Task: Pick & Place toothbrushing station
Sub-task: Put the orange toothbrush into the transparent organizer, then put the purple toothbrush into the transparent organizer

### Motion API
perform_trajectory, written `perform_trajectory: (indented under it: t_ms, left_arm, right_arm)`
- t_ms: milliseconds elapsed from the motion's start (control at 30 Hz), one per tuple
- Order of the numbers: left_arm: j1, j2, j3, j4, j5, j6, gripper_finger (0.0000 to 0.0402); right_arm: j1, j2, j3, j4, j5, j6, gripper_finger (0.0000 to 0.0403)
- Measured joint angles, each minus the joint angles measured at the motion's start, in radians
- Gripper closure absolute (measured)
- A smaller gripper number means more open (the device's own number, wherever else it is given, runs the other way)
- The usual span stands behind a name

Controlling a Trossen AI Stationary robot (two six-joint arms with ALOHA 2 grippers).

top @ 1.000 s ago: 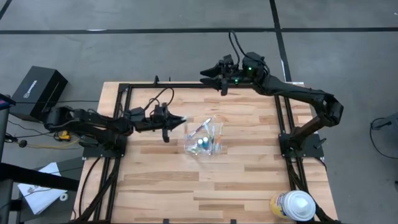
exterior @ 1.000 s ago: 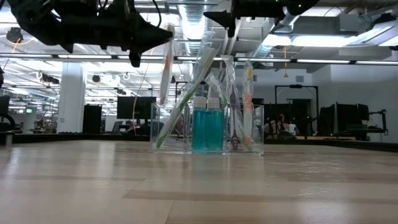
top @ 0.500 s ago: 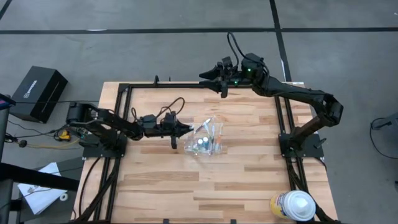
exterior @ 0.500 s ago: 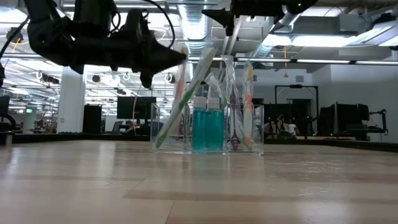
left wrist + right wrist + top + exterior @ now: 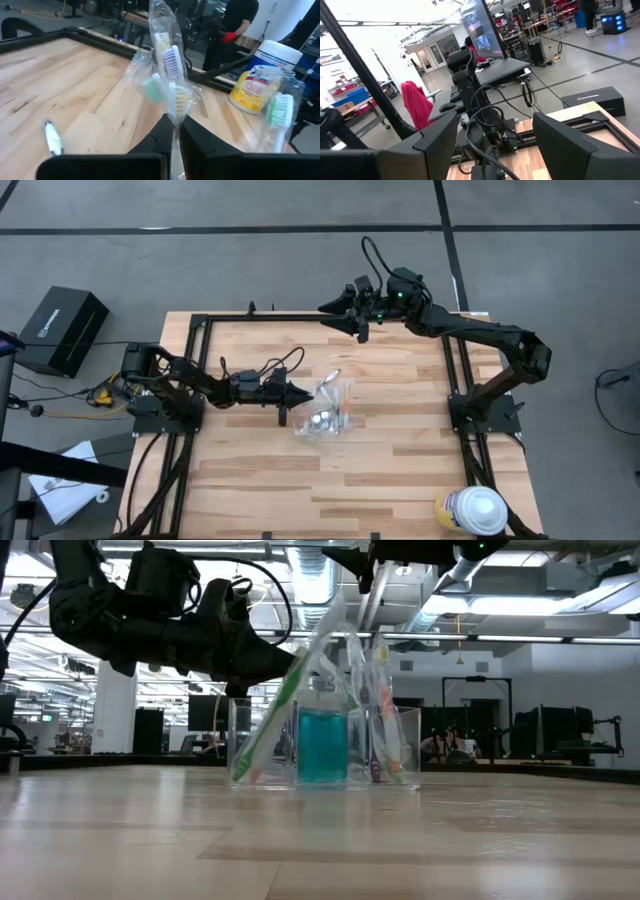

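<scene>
At desk centre, the left tool (image 5: 300,392) reaches level toward three o'clock, clenched on a clear-wrapped white toothbrush (image 5: 169,65) at the small clear plastic cup (image 5: 326,418) of pastel toothbrushes, which has shifted (still upright). The right tool (image 5: 345,322) hovers released at twelve o'clock.

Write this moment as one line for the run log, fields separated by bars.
left gripper: shut on wrapped toothbrush | clear plastic compartment holder: on wooden table, holds toothbrushes, teal tubes | right gripper: open, raised at far edge
</scene>
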Motion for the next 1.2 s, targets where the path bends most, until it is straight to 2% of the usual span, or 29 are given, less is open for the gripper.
perform_trajectory:
  t_ms: [200, 633, 833, 933, 1067, 1200]
  left_arm:
    - [0.000, -0.022, -0.002, -0.011, 0.001, 0.006, 0.0355]
    - [0.000, -0.046, -0.002, 0.036, 0.000, -0.037, 0.0196]
    - [0.010, -0.120, -0.002, 0.027, -0.011, -0.047, 0.0155]
    - [0.032, -0.176, -0.002, -0.093, -0.043, -0.091, 0.0156]
    - [0.080, -0.271, -0.002, -0.417, -0.097, -0.164, 0.0171]
    - [0.141, -0.349, -0.002, -0.641, -0.077, -0.218, 0.0178]
  right_arm:
    - [0.000, 0.000, 0.000, 0.000, -0.011, 0.000, 0.0154]
    - [-0.003, -0.005, 0.000, 0.036, -0.060, 0.003, 0.0154]
    - [-0.021, -0.018, -0.001, 0.056, -0.061, 0.003, 0.0154]
    - [-0.032, -0.032, -0.001, 0.060, -0.061, 0.004, 0.0154]
    - [-0.051, -0.070, -0.001, 0.082, -0.060, 0.034, 0.0154]
    - [-0.064, -0.123, 0.000, 0.081, -0.060, 0.037, 0.0154]
